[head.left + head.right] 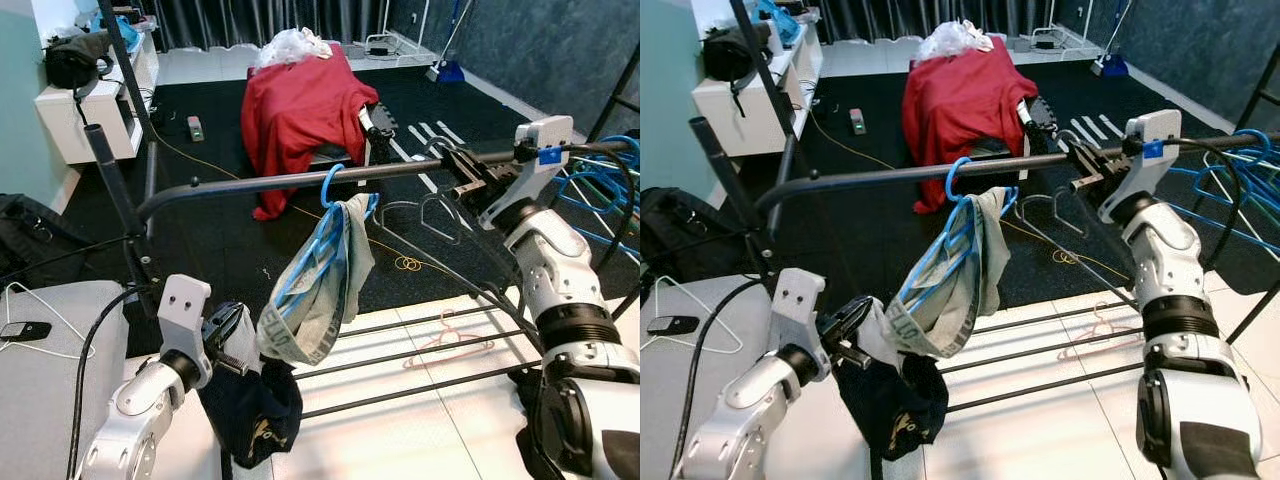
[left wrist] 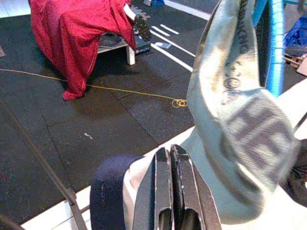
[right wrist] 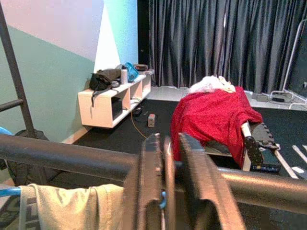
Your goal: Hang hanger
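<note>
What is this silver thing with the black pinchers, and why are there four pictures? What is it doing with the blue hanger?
It is a walking robot with two silver arms, and each arm ends in a gripper, which is the pincher. Two pictures come from cameras in its head, looking down. The other two come from small cameras on its wrists, looking along the fingers.

A blue hanger is hooked over a dark rail of a clothes rack. A grey-green garment hangs from it. The left gripper is low down with its fingers pressed together near that garment. The right gripper is up at the rail. Behind, a red cloth covers a bench on the black floor.
</note>
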`<state>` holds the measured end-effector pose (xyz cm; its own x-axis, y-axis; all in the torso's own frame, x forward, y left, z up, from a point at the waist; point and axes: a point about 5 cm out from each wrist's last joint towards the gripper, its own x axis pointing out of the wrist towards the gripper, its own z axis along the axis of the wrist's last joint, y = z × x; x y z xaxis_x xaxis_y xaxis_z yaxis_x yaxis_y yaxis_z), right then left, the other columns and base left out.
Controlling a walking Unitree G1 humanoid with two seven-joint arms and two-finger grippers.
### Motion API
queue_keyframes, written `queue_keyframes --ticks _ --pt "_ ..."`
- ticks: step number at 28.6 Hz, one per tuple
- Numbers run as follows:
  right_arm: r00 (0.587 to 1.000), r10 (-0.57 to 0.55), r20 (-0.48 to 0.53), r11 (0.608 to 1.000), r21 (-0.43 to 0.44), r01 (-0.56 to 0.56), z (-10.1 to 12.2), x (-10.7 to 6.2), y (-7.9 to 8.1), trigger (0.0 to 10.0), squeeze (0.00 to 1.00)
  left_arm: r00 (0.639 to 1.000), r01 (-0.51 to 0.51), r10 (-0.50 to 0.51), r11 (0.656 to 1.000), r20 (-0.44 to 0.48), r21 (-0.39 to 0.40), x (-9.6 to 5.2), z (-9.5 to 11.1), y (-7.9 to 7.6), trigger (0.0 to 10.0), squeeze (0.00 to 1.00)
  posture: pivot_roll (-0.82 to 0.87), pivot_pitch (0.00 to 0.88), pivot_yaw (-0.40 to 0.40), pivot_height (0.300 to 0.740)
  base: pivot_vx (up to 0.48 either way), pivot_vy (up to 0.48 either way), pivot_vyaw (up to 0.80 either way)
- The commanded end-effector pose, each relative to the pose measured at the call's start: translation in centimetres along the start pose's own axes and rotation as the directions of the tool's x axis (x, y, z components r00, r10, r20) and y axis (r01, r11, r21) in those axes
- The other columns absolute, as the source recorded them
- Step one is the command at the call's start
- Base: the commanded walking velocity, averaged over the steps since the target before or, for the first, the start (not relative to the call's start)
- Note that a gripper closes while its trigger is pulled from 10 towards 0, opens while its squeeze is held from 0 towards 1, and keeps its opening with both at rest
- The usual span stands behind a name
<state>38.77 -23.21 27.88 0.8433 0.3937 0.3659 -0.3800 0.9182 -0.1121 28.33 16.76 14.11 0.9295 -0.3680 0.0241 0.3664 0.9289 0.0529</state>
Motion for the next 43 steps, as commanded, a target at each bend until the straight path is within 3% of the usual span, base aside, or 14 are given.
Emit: queue_keyframes --ticks 1,2,3,4,14,24,26,27,28,30,32,33,34,43 --pt "0.999 -0.001 -0.045 1.000 -0.009 0.001 -0.6 -0.1 -0.2 10.0 0.81 1.000 -0.005 0.005 1.000 0.016 0.030 0.1 0.7 0.5 10.0 0.00 0.00 0.134 -0.011 0.740 0.000 0.000 0.00" --pt "0.999 -0.003 -0.040 1.000 -0.028 0.002 -0.3 0.0 -0.3 10.0 0.59 1.000 -0.006 0.005 1.000 0.019 0.029 0.2 0.7 0.5 10.0 0.00 -0.01 0.127 -0.014 0.740 0.000 0.000 0.00" --pt "0.999 -0.003 -0.040 1.000 -0.028 0.002 -0.3 0.0 -0.3 10.0 0.59 1.000 -0.006 0.005 1.000 0.019 0.029 0.2 0.7 0.5 10.0 0.00 -0.01 0.127 -0.014 0.740 0.000 0.000 0.00" --pt "1.000 0.000 -0.028 0.999 -0.040 -0.002 -0.1 0.0 -0.4 10.0 0.00 1.000 -0.007 0.006 1.000 0.023 0.025 0.4 0.7 0.4 10.0 0.00 -0.02 0.116 -0.017 0.740 0.000 0.000 0.00" --pt "0.999 0.017 0.052 0.990 -0.143 -0.010 0.6 -0.9 0.3 10.0 0.00 0.999 -0.019 0.019 1.000 0.030 -0.008 0.6 0.3 0.1 10.0 0.00 -0.07 0.070 -0.045 0.740 0.000 0.000 0.00" --pt "0.991 -0.103 0.089 0.954 -0.273 0.123 -1.7 -7.3 5.2 10.0 0.00 1.000 0.001 -0.001 1.000 0.020 0.000 0.6 0.0 -0.4 10.0 0.00 -0.10 0.050 -0.041 0.740 0.000 0.000 0.00" --pt "0.991 -0.103 0.089 0.954 -0.273 0.123 -1.7 -7.3 5.2 10.0 0.00 1.000 0.001 -0.001 1.000 0.020 0.000 0.6 0.0 -0.4 10.0 0.00 -0.10 0.050 -0.041 0.740 0.000 0.000 0.00" --pt "0.989 -0.101 0.110 0.945 -0.300 0.130 -1.4 -8.4 6.8 10.0 0.00 1.000 -0.007 0.007 1.000 0.020 0.009 0.6 0.1 -0.1 10.0 0.00 -0.11 0.051 -0.040 0.740 0.000 0.000 0.00" --pt "0.989 -0.101 0.110 0.945 -0.300 0.130 -1.4 -8.4 6.8 10.0 0.00 1.000 -0.007 0.007 1.000 0.020 0.009 0.6 0.1 -0.1 10.0 0.00 -0.11 0.051 -0.040 0.740 0.000 0.000 0.00" --pt "0.987 -0.054 0.151 0.954 -0.283 0.095 -1.0 -8.4 8.3 10.0 0.00 0.999 -0.035 0.035 0.999 0.016 0.005 0.5 -0.1 0.3 10.0 0.00 -0.11 0.051 -0.034 0.740 0.000 0.000 0.00" --pt "0.975 0.084 0.207 0.982 -0.186 -0.045 -0.2 -7.9 12.0 10.0 0.00 0.997 -0.068 0.069 0.998 0.018 -0.013 0.5 -0.4 0.7 10.0 0.00 -0.12 0.053 -0.029 0.740 0.000 0.000 0.00" --pt "0.975 0.084 0.207 0.982 -0.186 -0.045 -0.2 -7.9 12.0 10.0 0.00 0.997 -0.068 0.069 0.998 0.018 -0.013 0.5 -0.4 0.7 10.0 0.00 -0.12 0.053 -0.029 0.740 0.000 0.000 0.00" --pt "0.976 0.181 0.118 0.982 0.025 -0.185 -1.9 -7.7 15.2 10.0 0.00 0.997 -0.071 0.072 0.996 0.030 -0.046 0.7 -0.3 0.1 10.0 0.00 -0.11 0.049 -0.043 0.740 0.000 0.000 0.00" --pt "0.978 0.202 -0.057 0.956 0.227 -0.185 -5.2 -7.5 17.1 10.0 0.00 0.985 -0.107 0.123 0.985 0.118 -0.134 1.8 1.8 -1.2 10.0 0.00 -0.09 0.036 -0.060 0.740 0.000 0.000 0.00"
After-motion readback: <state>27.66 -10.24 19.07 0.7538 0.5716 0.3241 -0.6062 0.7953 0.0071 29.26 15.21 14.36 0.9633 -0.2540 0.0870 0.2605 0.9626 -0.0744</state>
